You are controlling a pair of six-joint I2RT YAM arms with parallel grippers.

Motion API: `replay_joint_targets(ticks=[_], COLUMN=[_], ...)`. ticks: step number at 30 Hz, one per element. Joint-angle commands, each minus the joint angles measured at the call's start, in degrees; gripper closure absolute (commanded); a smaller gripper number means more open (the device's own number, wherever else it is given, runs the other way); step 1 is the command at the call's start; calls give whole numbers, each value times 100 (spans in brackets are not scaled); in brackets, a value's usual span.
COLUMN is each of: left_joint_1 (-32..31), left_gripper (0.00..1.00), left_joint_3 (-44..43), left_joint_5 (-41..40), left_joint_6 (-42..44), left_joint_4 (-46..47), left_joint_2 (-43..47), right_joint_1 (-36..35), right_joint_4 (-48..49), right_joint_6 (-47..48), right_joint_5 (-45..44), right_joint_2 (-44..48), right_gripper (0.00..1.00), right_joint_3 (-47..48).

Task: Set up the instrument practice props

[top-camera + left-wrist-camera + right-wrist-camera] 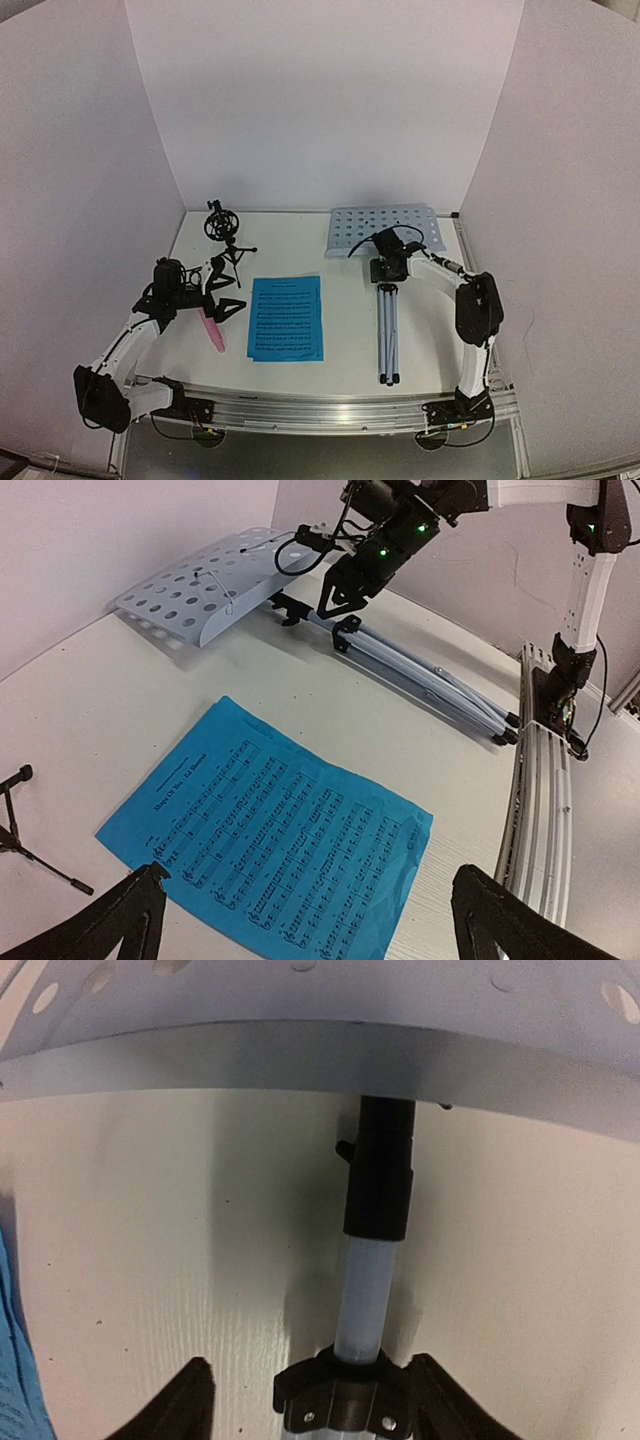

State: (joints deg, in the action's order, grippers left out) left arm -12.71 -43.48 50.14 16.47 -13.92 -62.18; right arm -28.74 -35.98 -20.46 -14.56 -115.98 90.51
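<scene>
White walls close in a pale table (pixel 340 372) on three sides. At the far left stands the small black tripod mic holder (pixel 220 224), upright, with its ring-shaped cradle on top. Just near of it, the left gripper (pixel 222 290) hangs with its fingers spread wide and nothing between them, aimed towards the middle of the table. The pink microphone (pixel 212 333) lies flat just beside it, on the near side. At the centre the bright blue music sheets (pixel 287 318) lie flat in one stack, printed side up. To the right, the music stand (pixel 385 228) lies on its side, its pale blue perforated desk at the far end and its folded silver tripod legs (pixel 387 335) pointing near. The right gripper (pixel 388 272) is low over the stand's shaft near the black collar, its fingers apart on either side of the tube, not pressed against it.
</scene>
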Motion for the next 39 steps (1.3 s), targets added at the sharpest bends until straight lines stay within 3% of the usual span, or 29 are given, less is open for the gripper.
replay_joint_targets(ticks=[1, 10, 24, 27, 34, 39], left_joint_1=[-20, -20, -21, -20, -20, -21], left_gripper=[1, 1, 1, 0, 0, 0], left_joint_3=[-122, -87, -86, -112, -35, -57], left_joint_5=[-168, -379, -598, -644, -625, -601], left_joint_6=[-23, 16, 106, 121, 94, 114], left_joint_4=[326, 429, 551, 563, 696, 727], left_joint_2=[35, 94, 26, 37, 48, 12], right_joint_1=[41, 197, 275, 260, 158, 147], right_joint_4=[-174, -172, -6, 118, 1377, 1677], right_joint_6=[-28, -79, -265, -421, -359, -440], right_joint_5=[-457, -589, -519, -648, -843, -781], right_joint_2=[-440, -908, -1456, -1246, -462, -476], right_gripper=[46, 50, 64, 69, 64, 64], right_joint_3=[444, 682, 812, 534, -730, -800])
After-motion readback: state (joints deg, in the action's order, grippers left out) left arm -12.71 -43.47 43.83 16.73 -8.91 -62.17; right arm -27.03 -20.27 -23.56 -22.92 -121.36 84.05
